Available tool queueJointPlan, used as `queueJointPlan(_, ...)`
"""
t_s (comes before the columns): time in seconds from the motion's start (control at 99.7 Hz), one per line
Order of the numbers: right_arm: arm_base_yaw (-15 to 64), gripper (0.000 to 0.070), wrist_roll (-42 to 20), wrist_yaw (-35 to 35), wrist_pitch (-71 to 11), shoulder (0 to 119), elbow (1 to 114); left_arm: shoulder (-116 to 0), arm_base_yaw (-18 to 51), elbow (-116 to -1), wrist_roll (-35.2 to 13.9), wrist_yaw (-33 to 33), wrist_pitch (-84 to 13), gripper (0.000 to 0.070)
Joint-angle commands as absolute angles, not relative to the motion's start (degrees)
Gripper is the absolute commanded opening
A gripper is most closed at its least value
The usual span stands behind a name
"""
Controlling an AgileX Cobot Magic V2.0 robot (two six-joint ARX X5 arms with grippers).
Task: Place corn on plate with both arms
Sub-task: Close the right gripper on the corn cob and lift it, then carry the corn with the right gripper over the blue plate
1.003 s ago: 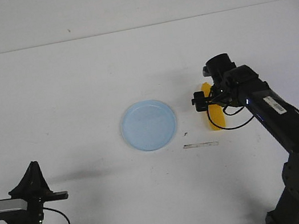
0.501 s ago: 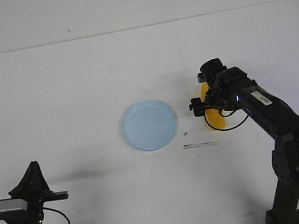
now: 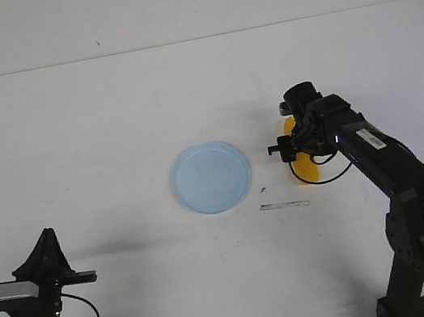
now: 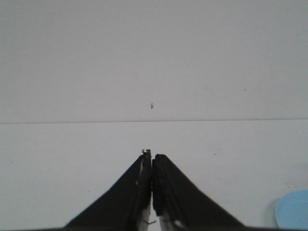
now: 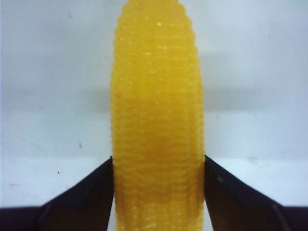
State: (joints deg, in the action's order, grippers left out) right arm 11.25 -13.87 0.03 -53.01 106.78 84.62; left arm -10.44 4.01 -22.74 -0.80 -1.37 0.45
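Corn cob [image 5: 156,120] sits clamped between both fingers of the right end effector [image 5: 158,192], to the right of the pale blue plate [image 3: 210,177] and apart from its rim; whether it touches the white tabletop [image 3: 108,127] cannot be told. Versus half a second ago the right arm [image 3: 376,158] pose is nearly unchanged, with the end effector shifted only slightly at the cob. Left end effector [image 4: 152,173] is parked at the near-left corner, fingers pressed together and holding nothing.
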Motion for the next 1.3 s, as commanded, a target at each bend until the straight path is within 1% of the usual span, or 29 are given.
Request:
queueJointPlan(0.0, 11.5, 0.0273, -13.0, 0.1, -52.8, 107.8, 86.2, -10.3, 4.0, -23.3, -0.9, -1.3, 1.4, 0.0002)
queueJointPlan(0.11, 11.9, 0.0273, -10.0, 0.1, -52.5, 106.8, 87.6, -10.3, 4.0, -23.3, -0.9, -1.3, 1.4, 0.0003)
queueJointPlan(0.281, 15.5, 0.0272, 0.2, 0.1, -52.0, 105.5, 91.5, -10.3, 4.0, -23.3, -0.9, -1.3, 1.4, 0.0002)
queueJointPlan(0.331, 17.0, 0.0272, 1.6, 0.0, -51.5, 105.2, 92.3, -10.3, 4.0, -23.3, -0.9, -1.3, 1.4, 0.0003)
queueJointPlan(0.602, 25.3, 0.0273, 0.7, 0.0, -48.7, 104.8, 93.3, -10.3, 4.0, -23.3, -0.9, -1.3, 1.4, 0.0002)
queueJointPlan(0.782, 31.3, 0.0272, -6.6, 0.0, -46.9, 105.1, 93.3, -10.3, 4.0, -23.3, -0.9, -1.3, 1.4, 0.0002)
queueJointPlan(0.903, 34.2, 0.0272, -9.2, 0.0, -45.8, 105.6, 93.3, -10.3, 4.0, -23.3, -0.9, -1.3, 1.4, 0.0003)
queueJointPlan(1.033, 36.5, 0.0272, -9.3, 0.0, -45.2, 106.9, 93.3, -10.3, 4.0, -23.3, -0.9, -1.3, 1.4, 0.0003)
queueJointPlan(1.193, 38.2, 0.0272, -9.2, 0.0, -41.6, 108.7, 93.3, -10.3, 4.0, -23.3, -0.9, -1.3, 1.4, 0.0003)
queueJointPlan(1.294, 38.4, 0.0272, -9.3, 0.0, -41.6, 109.8, 93.3, -10.3, 4.0, -23.3, -0.9, -1.3, 1.4, 0.0003)
